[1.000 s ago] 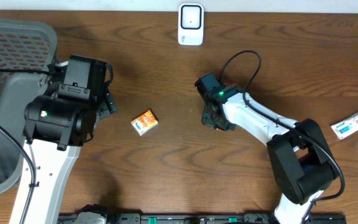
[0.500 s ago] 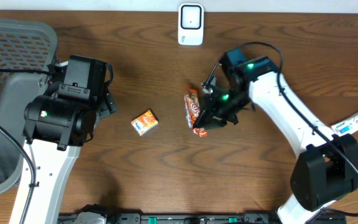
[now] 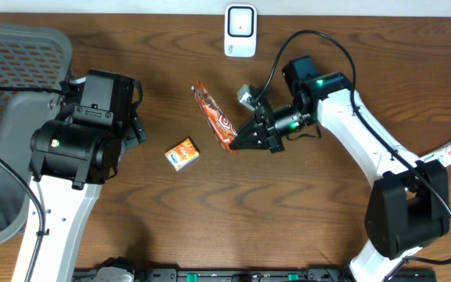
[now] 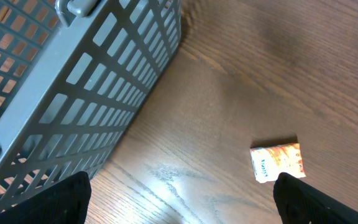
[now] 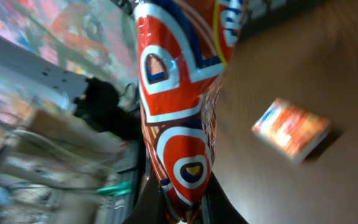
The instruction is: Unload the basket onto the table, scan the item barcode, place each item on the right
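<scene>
Right gripper [image 3: 241, 142] clamped on the lower end of an orange-red snack packet [image 3: 214, 117]. The packet is lifted off the wooden table [image 3: 288, 227], tilted, with its free end pointing up-left. It sits just robot-side of the white barcode scanner [image 3: 240, 31] and a little left of it, not touching. Right wrist view: packet [image 5: 182, 112] stands upright mid-frame, glossy wrapper with red, white and blue print, and the fingers [image 5: 213, 208] pinch its bottom edge. No barcode can be made out.

Left gripper [image 4: 185, 202] has its jaws spread wide with nothing between them, well left of the scanner. Grey slatted basket [image 4: 73, 93] is further left of the scanner, right beside that gripper.

Small orange box [image 3: 182, 153] lies flat on the table, robot-side and left of the scanner, near the packet but apart from it. Also seen at [image 4: 278, 162] and [image 5: 291, 130].

White carton [image 3: 443, 155] is far right of the scanner, by the table edge.
</scene>
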